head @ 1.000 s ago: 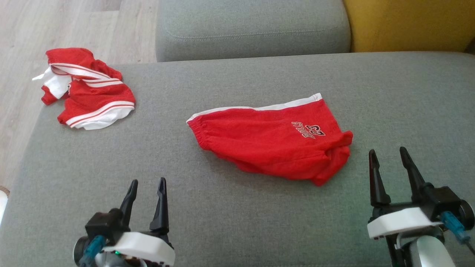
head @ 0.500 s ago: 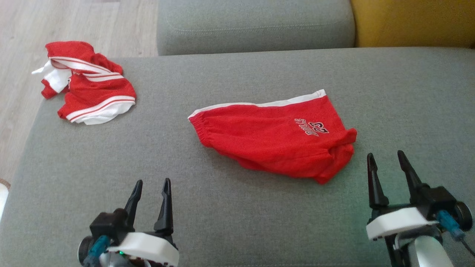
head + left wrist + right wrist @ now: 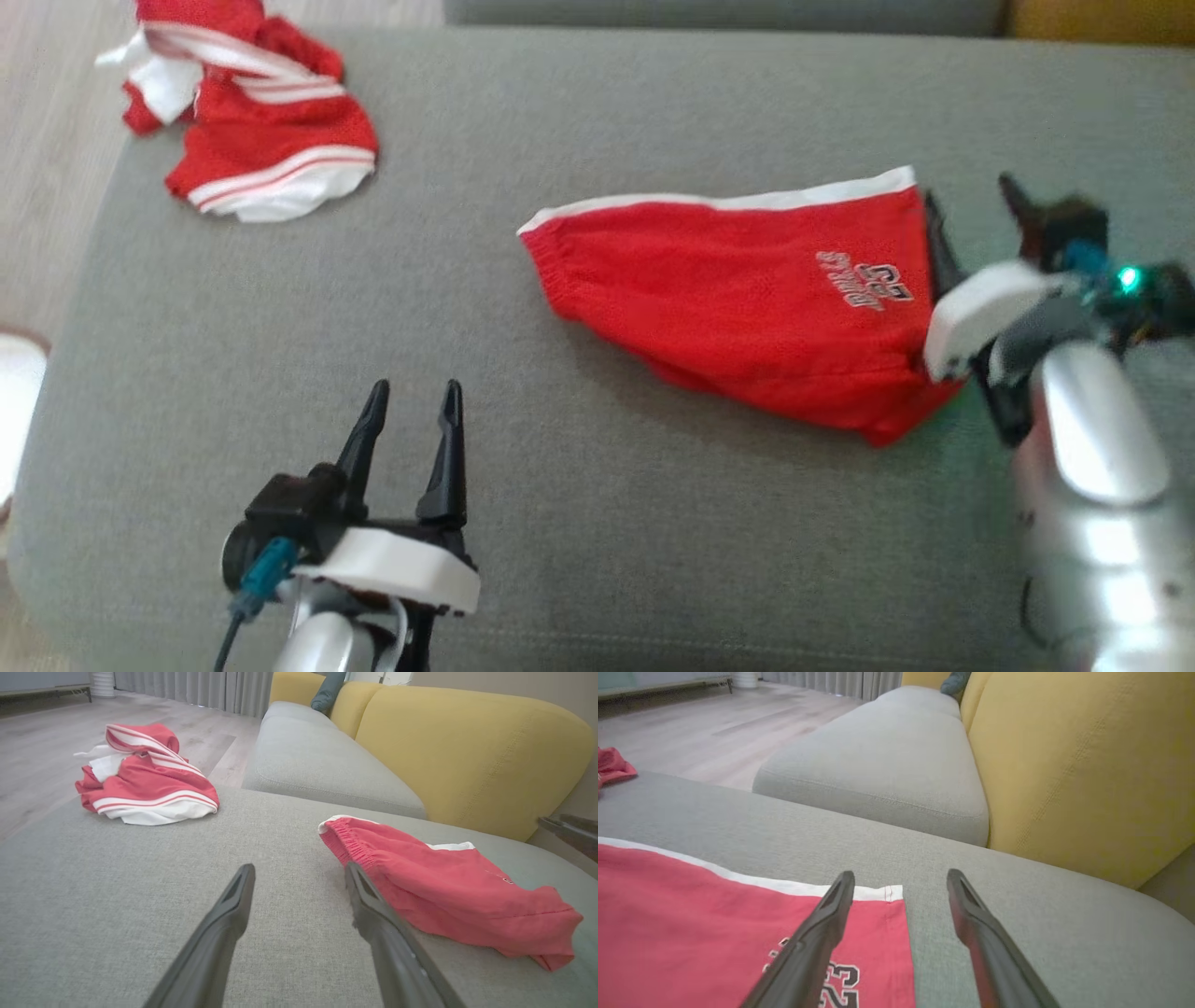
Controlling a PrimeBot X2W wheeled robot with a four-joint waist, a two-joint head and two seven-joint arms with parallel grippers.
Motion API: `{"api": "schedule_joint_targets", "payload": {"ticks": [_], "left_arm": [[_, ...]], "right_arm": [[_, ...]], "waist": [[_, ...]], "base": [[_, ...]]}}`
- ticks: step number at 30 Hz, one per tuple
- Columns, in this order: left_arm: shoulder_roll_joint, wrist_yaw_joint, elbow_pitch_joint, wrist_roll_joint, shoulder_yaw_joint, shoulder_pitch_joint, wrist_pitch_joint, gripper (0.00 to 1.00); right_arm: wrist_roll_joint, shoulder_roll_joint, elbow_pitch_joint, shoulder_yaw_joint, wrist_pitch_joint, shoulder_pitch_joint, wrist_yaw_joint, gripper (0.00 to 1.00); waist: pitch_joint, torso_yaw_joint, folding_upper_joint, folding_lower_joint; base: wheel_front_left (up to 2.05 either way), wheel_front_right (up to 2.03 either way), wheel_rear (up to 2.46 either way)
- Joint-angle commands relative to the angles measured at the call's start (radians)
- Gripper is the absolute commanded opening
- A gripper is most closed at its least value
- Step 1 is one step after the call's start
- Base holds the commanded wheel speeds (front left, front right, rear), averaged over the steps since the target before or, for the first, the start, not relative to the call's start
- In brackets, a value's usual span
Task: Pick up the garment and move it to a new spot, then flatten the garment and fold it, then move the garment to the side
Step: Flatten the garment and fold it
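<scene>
The garment, red shorts with a white side stripe and a "23" print, lies spread on the grey cushion. In the left wrist view the shorts lie just right of my left gripper, whose right finger is near the elastic waistband. My left gripper stands open over bare cushion, below and left of the shorts. My right gripper is open at the shorts' right hem. In the right wrist view my right gripper straddles the hem corner of the shorts, left finger over cloth, right finger over cushion.
A second crumpled red-and-white garment lies at the cushion's far left corner. A grey seat cushion and a yellow backrest rise behind. Wooden floor runs along the left edge.
The head camera has tilted down, shifting the whole picture. My right gripper has moved forward from below the shorts' near right corner to their far hem corner. Both grippers stay open.
</scene>
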Motion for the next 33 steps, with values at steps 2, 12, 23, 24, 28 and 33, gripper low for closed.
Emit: {"api": "schedule_joint_targets", "payload": {"ticks": [2,12,23,24,28,33], "left_arm": [[-0.003,0.004,-0.036,-0.007,0.022,-0.049,-0.012,1.00],[-0.003,0.009,-0.038,-0.019,-0.020,-0.107,-0.012,1.00],[-0.003,0.015,-0.034,-0.022,-0.020,-0.116,-0.012,1.00],[-0.003,0.015,-0.034,-0.021,-0.019,-0.117,-0.012,1.00],[-0.003,0.015,-0.031,-0.016,-0.012,-0.119,-0.012,1.00],[-0.003,0.014,-0.031,-0.005,0.003,-0.116,-0.012,1.00]], "right_arm": [[0.004,-0.022,0.012,0.009,0.025,-0.072,0.007,1.00],[0.037,-0.108,0.278,-0.029,0.151,-0.271,0.007,1.00],[0.100,-0.137,0.442,0.007,0.220,-0.355,0.007,0.35],[0.106,-0.138,0.450,0.012,0.218,-0.360,0.007,0.22],[0.121,-0.140,0.458,0.032,0.165,-0.375,0.007,0.00],[0.157,-0.115,0.423,0.060,0.035,-0.392,0.007,0.00]], "waist": [[0.060,0.052,0.0000,-0.0001],[0.162,0.146,0.0000,-0.0001],[0.166,0.161,0.0000,-0.0001],[0.167,0.159,0.0000,-0.0001],[0.167,0.145,0.0000,-0.0001],[0.155,0.107,0.0000,-0.0001]], "base": [[0.00,0.00,0.00],[0.00,0.00,0.00],[0.00,0.00,0.00],[0.00,0.00,0.00],[0.00,0.00,0.00],[0.00,0.00,0.00]]}}
